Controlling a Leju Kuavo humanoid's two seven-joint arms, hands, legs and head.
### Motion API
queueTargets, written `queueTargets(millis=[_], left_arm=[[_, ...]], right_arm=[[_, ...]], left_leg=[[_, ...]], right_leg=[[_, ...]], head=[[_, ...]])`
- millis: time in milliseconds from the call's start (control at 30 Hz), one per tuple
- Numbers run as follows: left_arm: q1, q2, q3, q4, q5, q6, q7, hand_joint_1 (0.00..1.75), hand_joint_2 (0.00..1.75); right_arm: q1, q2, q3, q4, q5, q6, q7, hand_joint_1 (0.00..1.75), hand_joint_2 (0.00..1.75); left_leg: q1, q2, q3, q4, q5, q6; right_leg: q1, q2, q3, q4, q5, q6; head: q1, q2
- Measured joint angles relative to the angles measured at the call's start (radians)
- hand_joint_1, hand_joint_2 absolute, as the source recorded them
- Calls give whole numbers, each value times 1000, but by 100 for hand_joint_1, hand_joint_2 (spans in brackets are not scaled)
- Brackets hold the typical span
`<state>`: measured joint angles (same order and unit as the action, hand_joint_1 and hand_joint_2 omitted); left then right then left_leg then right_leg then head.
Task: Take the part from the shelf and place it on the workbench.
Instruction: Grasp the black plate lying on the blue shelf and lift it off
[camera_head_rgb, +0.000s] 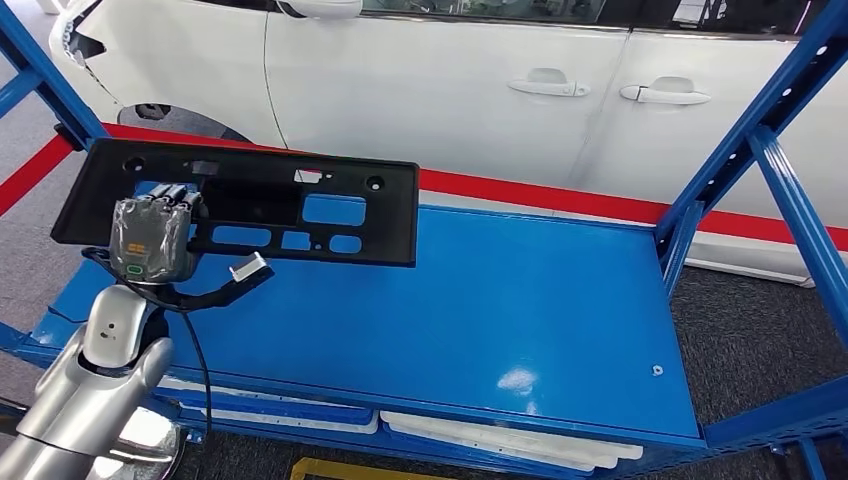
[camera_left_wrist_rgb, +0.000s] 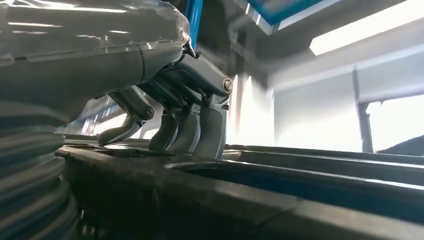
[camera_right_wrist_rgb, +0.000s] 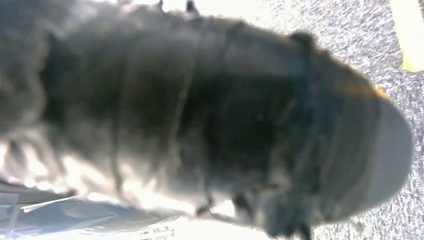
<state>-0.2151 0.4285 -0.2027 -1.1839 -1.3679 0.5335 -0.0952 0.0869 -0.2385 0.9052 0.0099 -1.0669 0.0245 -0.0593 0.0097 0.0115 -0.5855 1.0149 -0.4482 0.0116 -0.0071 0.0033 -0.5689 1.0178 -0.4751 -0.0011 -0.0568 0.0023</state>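
A: Part (camera_head_rgb: 250, 205): black flat plastic panel with several rectangular cut-outs and round holes. Location?

B: Raised above the rear left area of the blue shelf (camera_head_rgb: 480, 310) deck, roughly level, its right end reaching toward the deck's middle. Whether any edge touches the deck cannot be determined.

A: Left hand (camera_head_rgb: 152, 235) status?

B: Grasping the part. In the head view it sits at the panel's near left portion, fingers passing over the edge into a cut-out. The left wrist view confirms it: dark fingers (camera_left_wrist_rgb: 200, 125) curl down onto the black rim of the part (camera_left_wrist_rgb: 210, 200), thumb alongside.

A: Right hand status?

B: Cannot tell. The right wrist view is blurred and dark, with grey speckled floor (camera_right_wrist_rgb: 350, 30) at its margins.

A: Surroundings?

B: Blue uprights (camera_head_rgb: 770, 140) frame the shelf on the right. White flat pieces (camera_head_rgb: 500, 435) lie on the tier beneath the deck. Behind the shelf stands a white car (camera_head_rgb: 450, 80), two door handles visible, with a red band stretched across in front of it.
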Motion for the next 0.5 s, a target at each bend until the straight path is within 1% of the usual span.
queueTargets(millis=[100, 200, 400, 500], left_arm=[[1, 26, -11, -15, -26, 28, -3, 175, 175], [1, 41, -16, -23, -33, 33, 0, 175, 175], [2, 54, -27, -59, -38, 64, 19, 175, 175], [2, 54, -30, -121, -51, 77, 32, 175, 175]], right_arm=[[5, 0, 0, 0, 7, 10, -5, 0, 0], [7, 0, 0, 0, 12, 13, -7, 0, 0], [10, 4, 0, 0, 20, 18, 1, 0, 0], [10, 8, 0, 0, 23, 14, 15, 0, 0]], left_leg=[[0, 0, 0, 0, 0, 0], [0, 0, 0, 0, 0, 0], [-2, 0, -4, 6, -1, 1], [-3, 0, -7, 10, -3, 6]], right_leg=[[0, 0, 0, 0, 0, 0], [0, 0, -1, 0, 0, 0], [-6, 0, -2, -1, 2, 3], [-7, 0, -3, -1, 3, 7]], head=[[0, 0], [0, 0], [0, 0], [0, 0]])
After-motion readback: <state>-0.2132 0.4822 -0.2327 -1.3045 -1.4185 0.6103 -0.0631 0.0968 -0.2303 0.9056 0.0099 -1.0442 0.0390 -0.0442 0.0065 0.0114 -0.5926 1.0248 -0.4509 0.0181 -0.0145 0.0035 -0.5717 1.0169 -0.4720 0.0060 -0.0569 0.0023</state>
